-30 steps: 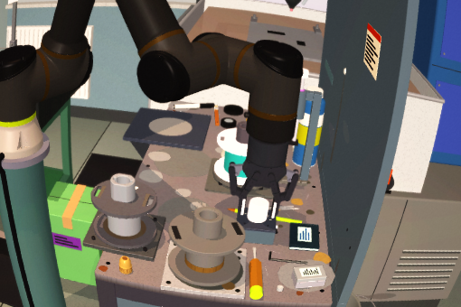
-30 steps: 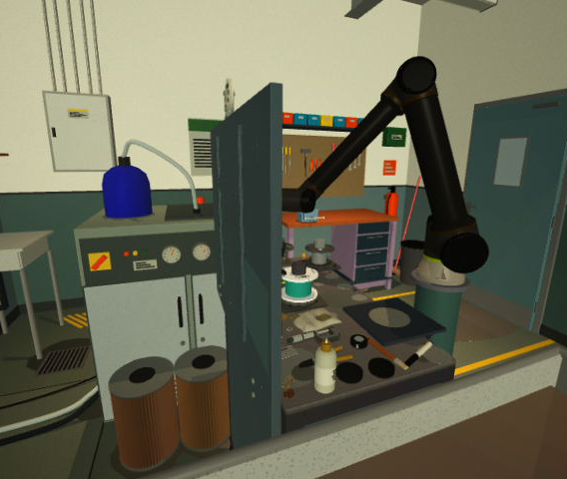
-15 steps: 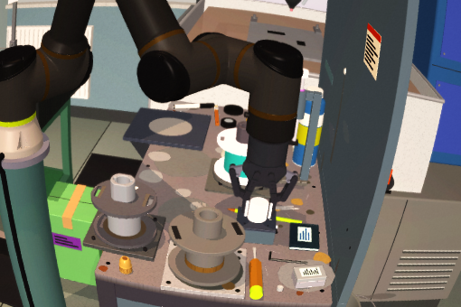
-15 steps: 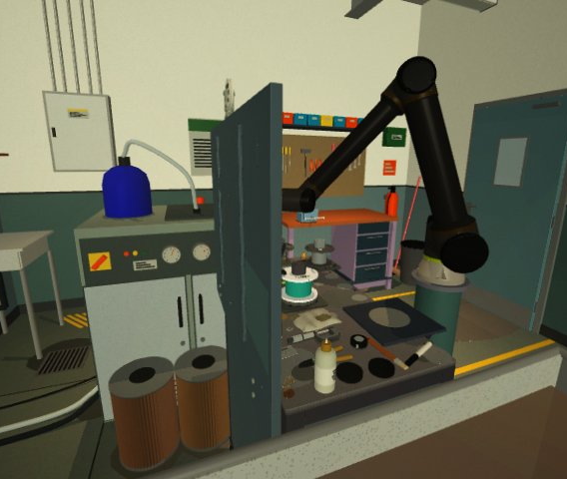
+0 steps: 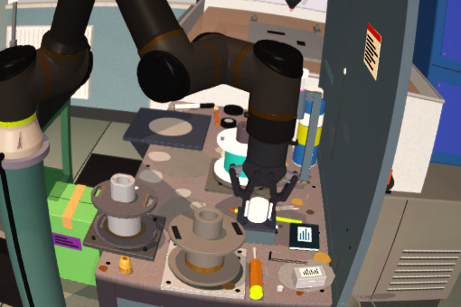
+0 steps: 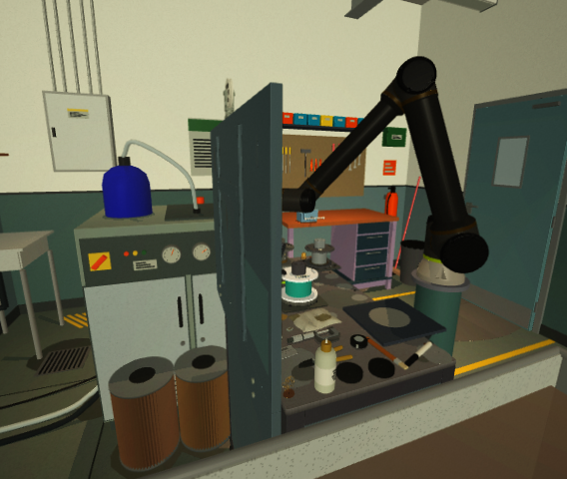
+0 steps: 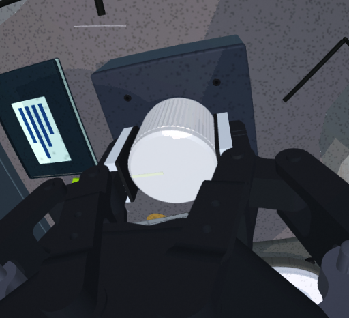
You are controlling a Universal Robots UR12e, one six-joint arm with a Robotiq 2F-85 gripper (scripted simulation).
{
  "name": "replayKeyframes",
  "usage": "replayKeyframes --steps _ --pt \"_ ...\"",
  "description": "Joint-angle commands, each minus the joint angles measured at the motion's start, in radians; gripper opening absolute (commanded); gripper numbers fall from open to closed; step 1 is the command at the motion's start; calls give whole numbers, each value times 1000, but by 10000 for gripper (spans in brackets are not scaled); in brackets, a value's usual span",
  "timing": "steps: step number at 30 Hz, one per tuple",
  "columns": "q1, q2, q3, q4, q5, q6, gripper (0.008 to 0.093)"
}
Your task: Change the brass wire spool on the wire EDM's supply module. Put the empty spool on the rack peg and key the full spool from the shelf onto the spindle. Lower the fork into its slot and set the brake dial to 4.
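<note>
The teal-wound spool [image 5: 231, 156] [image 6: 299, 285] on the spindle is half hidden behind my arm, with a blue-and-yellow bottle standing to its right. In front of it the white ribbed brake dial [image 5: 258, 210] [image 7: 173, 154] sits on its dark square base, and my gripper [image 5: 259, 209] [image 7: 172, 153] is closed around the dial from above. A pale pointer line on the dial's face points toward the left in the wrist camera. A grey spool [image 5: 123, 208] and a tan spool [image 5: 206, 242] stand on plates at the front of the bench.
The tall dark-teal machine panel [image 5: 368, 111] [image 6: 245, 258] walls off the bench's right side. Close to the dial lie a small dark card with blue bars [image 5: 304, 236] [image 7: 41, 129], hex keys [image 7: 310, 71], a yellow pencil and an orange screwdriver [image 5: 256, 278]. A dark tray [image 5: 168, 128] lies at the back left.
</note>
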Motion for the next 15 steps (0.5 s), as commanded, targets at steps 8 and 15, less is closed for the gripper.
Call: replayKeyframes --steps 8,15 --pt "0 0 -1 0 0 -6 80" --pt "0 0 -1 0 0 -25 80"
